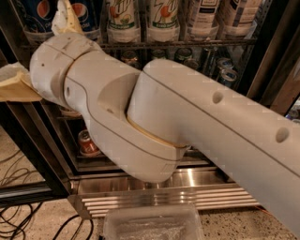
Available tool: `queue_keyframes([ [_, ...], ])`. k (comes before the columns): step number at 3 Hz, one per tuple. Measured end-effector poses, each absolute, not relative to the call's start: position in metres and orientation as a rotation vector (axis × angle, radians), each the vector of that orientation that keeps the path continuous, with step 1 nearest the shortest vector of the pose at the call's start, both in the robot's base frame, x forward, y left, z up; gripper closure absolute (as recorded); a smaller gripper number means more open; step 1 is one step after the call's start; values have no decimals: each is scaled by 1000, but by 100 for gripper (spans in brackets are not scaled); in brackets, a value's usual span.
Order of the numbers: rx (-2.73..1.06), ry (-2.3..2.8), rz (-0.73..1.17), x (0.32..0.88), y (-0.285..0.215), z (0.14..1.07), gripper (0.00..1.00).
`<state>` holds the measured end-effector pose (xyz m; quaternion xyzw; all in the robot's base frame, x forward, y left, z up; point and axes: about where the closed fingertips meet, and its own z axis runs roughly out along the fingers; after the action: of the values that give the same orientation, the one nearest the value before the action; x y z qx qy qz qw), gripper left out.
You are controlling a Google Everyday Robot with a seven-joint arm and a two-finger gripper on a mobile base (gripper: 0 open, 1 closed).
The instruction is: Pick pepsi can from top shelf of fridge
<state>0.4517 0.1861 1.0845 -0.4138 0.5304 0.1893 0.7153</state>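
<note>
Two blue pepsi cans stand at the far left of the top shelf, a dark wire rack in the fridge. Only their lower halves show. My gripper is at the upper left, at the end of the big white arm, just below and in front of the pepsi cans. Its tan parts reach up between the two cans and out to the left. It holds nothing that I can see.
White-green 7up cans and dark-labelled cans stand right of the pepsi cans. Small cans fill the rack below. A red can sits on a low shelf. A clear plastic tub and cables lie on the floor.
</note>
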Motion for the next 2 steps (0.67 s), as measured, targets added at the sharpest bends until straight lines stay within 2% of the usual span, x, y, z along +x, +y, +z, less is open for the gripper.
queue_keyframes([
  [2,-1033,1310,486,446,232,1009,0],
])
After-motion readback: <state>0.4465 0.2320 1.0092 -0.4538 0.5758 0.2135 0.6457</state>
